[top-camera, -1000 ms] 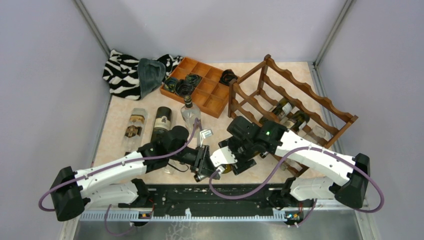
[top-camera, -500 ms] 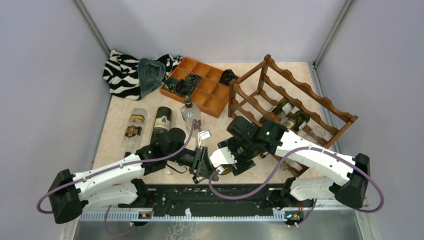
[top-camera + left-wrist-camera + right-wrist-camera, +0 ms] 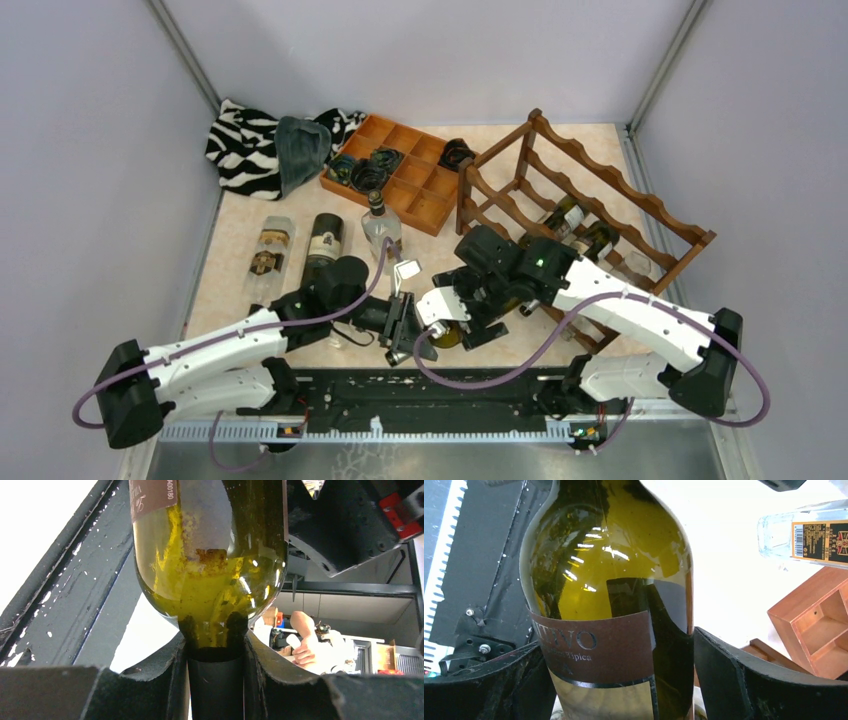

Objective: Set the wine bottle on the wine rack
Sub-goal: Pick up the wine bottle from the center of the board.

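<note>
The bottle (image 3: 452, 337) is held up over the table's (image 3: 232, 225) near edge, neck clamped by the closed left fingers (image 3: 169, 677), body between the spread right fingers (image 3: 744, 680), grip unclear, base toward the rack (image 3: 590, 190) beside the right arm.

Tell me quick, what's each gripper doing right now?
Left gripper: closed on the wine bottle, at its neck.
Right gripper: open around the bottle's body, a slim gap showing.

Zebra-striped cloth (image 3: 240, 145), orange-brown compartment tray (image 3: 430, 207), perhaps dark coasters (image 3: 365, 172) inside.

Pale lilac walls (image 3: 420, 50), beige speckled tabletop (image 3: 235, 225)
</note>
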Tool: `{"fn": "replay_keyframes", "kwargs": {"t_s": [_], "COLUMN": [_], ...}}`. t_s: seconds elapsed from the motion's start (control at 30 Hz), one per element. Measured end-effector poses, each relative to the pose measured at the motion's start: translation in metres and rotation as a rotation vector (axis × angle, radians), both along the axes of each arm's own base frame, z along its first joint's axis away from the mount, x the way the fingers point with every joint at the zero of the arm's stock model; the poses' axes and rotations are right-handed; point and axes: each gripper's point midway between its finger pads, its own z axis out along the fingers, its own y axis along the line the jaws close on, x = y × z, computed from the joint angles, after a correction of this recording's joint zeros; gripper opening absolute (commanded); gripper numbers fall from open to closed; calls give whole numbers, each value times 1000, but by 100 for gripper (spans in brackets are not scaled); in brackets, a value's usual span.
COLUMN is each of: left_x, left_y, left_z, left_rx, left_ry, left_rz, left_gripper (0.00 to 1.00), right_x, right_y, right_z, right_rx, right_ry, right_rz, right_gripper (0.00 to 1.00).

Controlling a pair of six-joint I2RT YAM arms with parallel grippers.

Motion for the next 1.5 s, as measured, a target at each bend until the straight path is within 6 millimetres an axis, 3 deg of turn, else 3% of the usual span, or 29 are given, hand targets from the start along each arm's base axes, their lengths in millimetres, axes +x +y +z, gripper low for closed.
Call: {"fn": "replay_keyframes", "kwargs": {"t_s": [0.17,0.4,0.9,1.03,1.27,1.37,1.5], "left_x": [2,6,12,17,26,29,31], "left_y": [-2,-4,1,-1,-4,-4,-3], "left_z": [-3,2,-4,1,7,6,4], "left_rx": [10,28,92,87,81,92,112], "left_ry": [-19,-52,-66,-97,-163,-187,-216], "left_rz": [-6,-8,32,50,81,90,94], "left_gripper": [0,0,0,0,0,0,0], "right_x": [-3,-5,-11,11,79,101,131], "right_y": [0,-1,-27,-37,-70,-81,-95], "right_z": [8,38,100,121,162,164,151], "right_rx": [26,128,355,440,620,634,590], "right_ry": [42,96,129,133,115,106,87], "right_rz": [-9,-26,-62,-223,-645,-782,-942], "right_gripper": [93,97,98,98,94,92,82]}}
